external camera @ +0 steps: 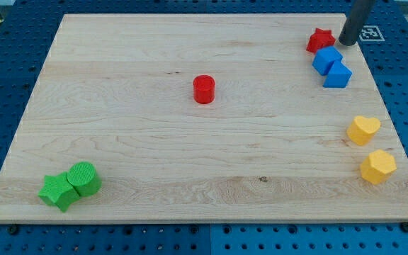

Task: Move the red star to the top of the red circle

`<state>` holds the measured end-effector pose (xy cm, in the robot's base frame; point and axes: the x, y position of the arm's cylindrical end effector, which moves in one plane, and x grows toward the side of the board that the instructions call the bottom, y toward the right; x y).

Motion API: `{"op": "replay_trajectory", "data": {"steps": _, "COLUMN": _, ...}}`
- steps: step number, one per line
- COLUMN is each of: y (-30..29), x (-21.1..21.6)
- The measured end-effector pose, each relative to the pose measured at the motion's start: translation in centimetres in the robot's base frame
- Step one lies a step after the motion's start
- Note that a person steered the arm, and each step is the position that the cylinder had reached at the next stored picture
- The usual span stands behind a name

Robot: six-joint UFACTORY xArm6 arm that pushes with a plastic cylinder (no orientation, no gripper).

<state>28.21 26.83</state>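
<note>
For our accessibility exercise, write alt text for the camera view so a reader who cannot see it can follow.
My tip sits just right of the red star at the wooden board's top right, far from the red circle near the centre. Two blue blocks lie below the star, two yellow at right, two green at bottom left.

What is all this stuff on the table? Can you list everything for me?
wooden board: one, pale wood, fills most of the view
blue pegboard table: one, blue with holes, under and around the board
red star block: one, red, the view's top right, next to the upper blue block
red cylinder block: one, red, near the board's middle, alone
blue blocks: two, blue, touching, just below the star
yellow heart-shaped block: one, yellow, right edge
yellow hexagon block: one, yellow, below the heart
green star block: one, green, bottom left
green cylinder block: one, green, touching the green star
my tip: one dark rod, just right of the red star
</note>
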Motion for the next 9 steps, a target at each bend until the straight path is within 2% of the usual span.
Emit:
{"op": "replay_trajectory", "data": {"steps": 4, "y": -6.7, "x": 0.1}}
{"op": "replay_trajectory", "data": {"steps": 6, "y": -12.4, "x": 0.6}}
{"op": "replay_trajectory", "data": {"steps": 9, "y": -21.7, "x": 7.4}}
